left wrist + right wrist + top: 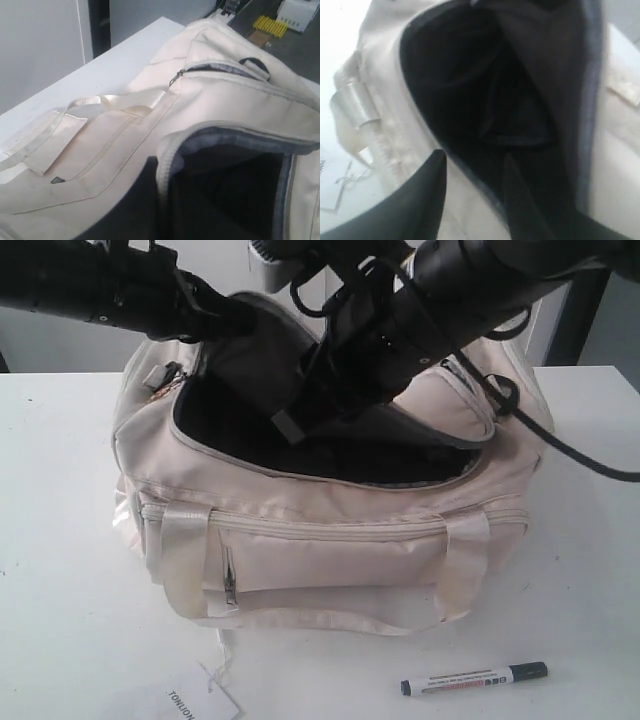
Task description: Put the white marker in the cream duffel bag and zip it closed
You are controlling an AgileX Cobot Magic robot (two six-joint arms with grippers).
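Note:
The cream duffel bag (330, 550) stands on the white table with its top unzipped and dark lining showing. A white marker (470, 678) with dark ends lies on the table in front of the bag, to the right, clear of both arms. My left gripper (222, 320) is at the bag's back left, and the left wrist view has it (162, 200) shut on the opening's rim (167, 160). My right gripper (290, 425) hangs over the opening. The right wrist view shows it (472, 170) open and empty, one finger (432, 185) over cream fabric, the other over the dark interior (510, 100).
A white paper tag (200, 702) on a string lies at the table's front edge, left of the marker. A black cable (580, 455) trails from the right arm across the bag's right end. The bag's shiny handles (185, 560) hang down its front.

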